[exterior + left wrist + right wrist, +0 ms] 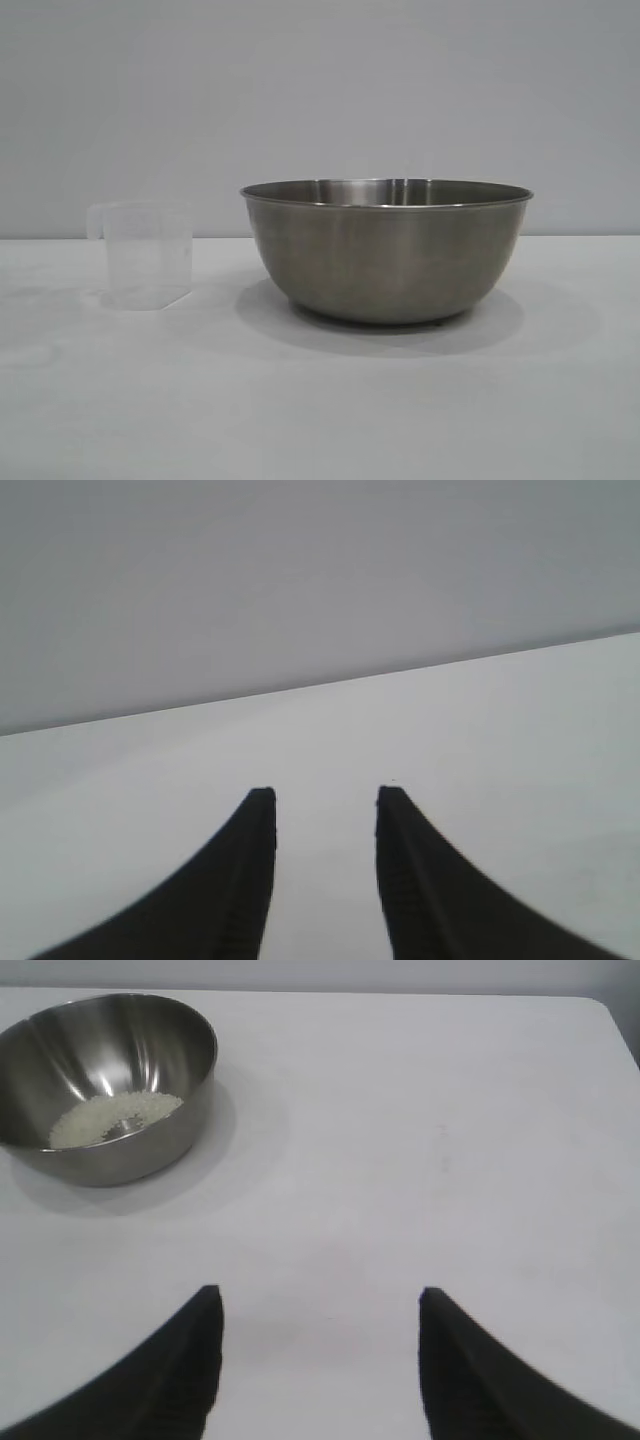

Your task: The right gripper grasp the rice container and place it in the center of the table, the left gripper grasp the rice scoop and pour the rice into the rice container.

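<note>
- Exterior view: a large round stainless-steel bowl with brushed grey sides (pixel 387 252) stands upright on the flat white bench (pixel 320 410), a little toward 3 o'clock of the middle. At its 9 o'clock, apart from it, stands a small translucent clear plastic measuring cup (pixel 147 255), upright, its handle at the rim on the side away from the bowl. No arm shows here.
- Left wrist view: the left claw (pixel 325 800) hangs over bare bench with its two black fingers narrowly parted and nothing between them.
- Right wrist view: the right claw (pixel 320 1300) is spread wide and holds nothing. The steel bowl (pixel 150 1135) sits well apart from it, and a small heap of off-white rice grains (pixel 112 1118) lies in its bottom.
</note>
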Available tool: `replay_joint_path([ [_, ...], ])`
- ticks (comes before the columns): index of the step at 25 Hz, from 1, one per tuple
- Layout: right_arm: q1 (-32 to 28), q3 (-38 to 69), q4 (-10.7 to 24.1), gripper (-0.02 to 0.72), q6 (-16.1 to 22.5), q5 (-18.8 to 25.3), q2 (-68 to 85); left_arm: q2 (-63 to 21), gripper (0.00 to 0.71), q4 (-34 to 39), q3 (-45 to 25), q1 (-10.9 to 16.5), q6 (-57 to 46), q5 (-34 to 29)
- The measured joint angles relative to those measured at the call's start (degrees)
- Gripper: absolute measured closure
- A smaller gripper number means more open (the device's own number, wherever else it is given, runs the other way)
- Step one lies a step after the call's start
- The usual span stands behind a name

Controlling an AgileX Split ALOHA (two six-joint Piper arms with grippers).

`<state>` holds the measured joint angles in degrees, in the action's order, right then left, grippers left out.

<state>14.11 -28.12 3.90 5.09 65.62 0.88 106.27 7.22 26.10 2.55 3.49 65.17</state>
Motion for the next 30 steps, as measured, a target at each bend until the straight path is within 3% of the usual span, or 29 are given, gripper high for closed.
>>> replay_joint_path([
  [7, 0.0, 0.0, 0.0, 0.29, 0.0, 0.0, 0.0, -2.9, 0.471, 1.5, 0.0, 0.0, 1.1, -0.1],
  [15, 0.0, 0.0, 0.0, 0.29, 0.0, 0.0, 0.0, -18.9, 0.471, 1.1, -1.3, 0.0, 3.2, -0.9],
  [22, 0.0, 0.0, 0.0, 0.29, 0.0, 0.0, 0.0, -35.2, 0.471, -2.0, -7.2, 0.0, 5.7, -10.3],
  [25, 0.0, 0.0, 0.0, 0.29, 0.0, 0.0, 0.0, -41.5, 0.471, -2.1, -7.8, 0.0, 5.8, -18.6],
  [30, 0.0, 0.0, 0.0, 0.29, 0.0, 0.0, 0.0, -50.7, 0.471, -2.2, -8.3, 0.0, 5.8, -27.0],
])
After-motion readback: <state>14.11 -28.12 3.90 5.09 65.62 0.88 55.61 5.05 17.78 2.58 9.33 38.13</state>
